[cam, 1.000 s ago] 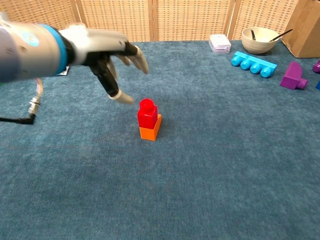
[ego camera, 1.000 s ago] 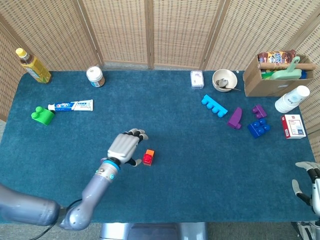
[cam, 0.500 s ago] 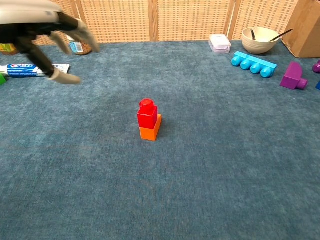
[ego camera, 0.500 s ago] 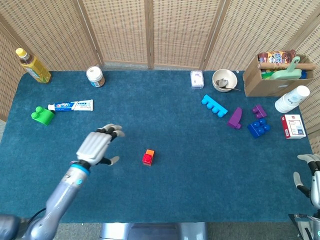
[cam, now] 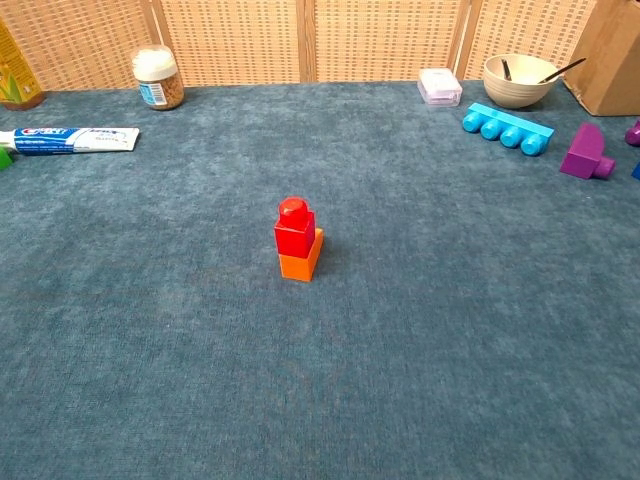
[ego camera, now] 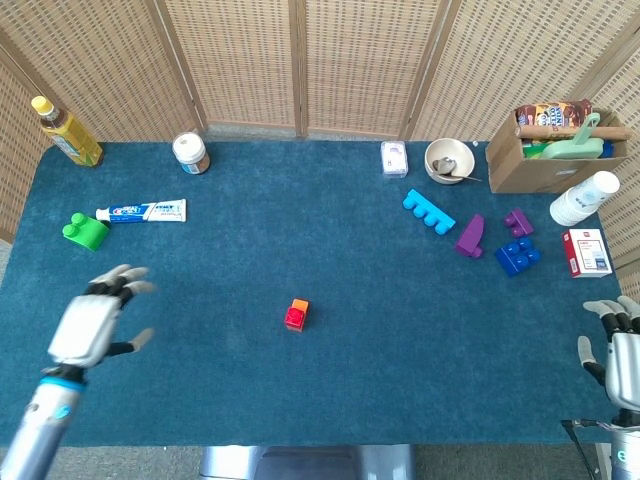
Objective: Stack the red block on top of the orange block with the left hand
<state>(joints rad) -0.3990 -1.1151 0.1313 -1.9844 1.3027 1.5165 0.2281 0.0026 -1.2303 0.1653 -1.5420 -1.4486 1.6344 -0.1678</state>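
Red block (cam: pixel 294 231) sits on orange block (cam: pixel 300 261), seemingly offset; left robot hand (ego camera: pixel 90 322) released, clear. Stacking looks done.

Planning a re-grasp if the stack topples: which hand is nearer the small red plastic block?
Left. The left hand hovers open off to the red block's left; the right hand sits farther off, at the table's right edge.

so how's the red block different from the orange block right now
The red block sits on top, while the orange block rests on the blue cloth beneath it. The red block shows a round stud on top; the orange block's top is mostly covered. The red block sits toward one side of the orange block, so part of the orange top shows behind it. Both are small toy blocks, upright, and touched by neither robot hand.
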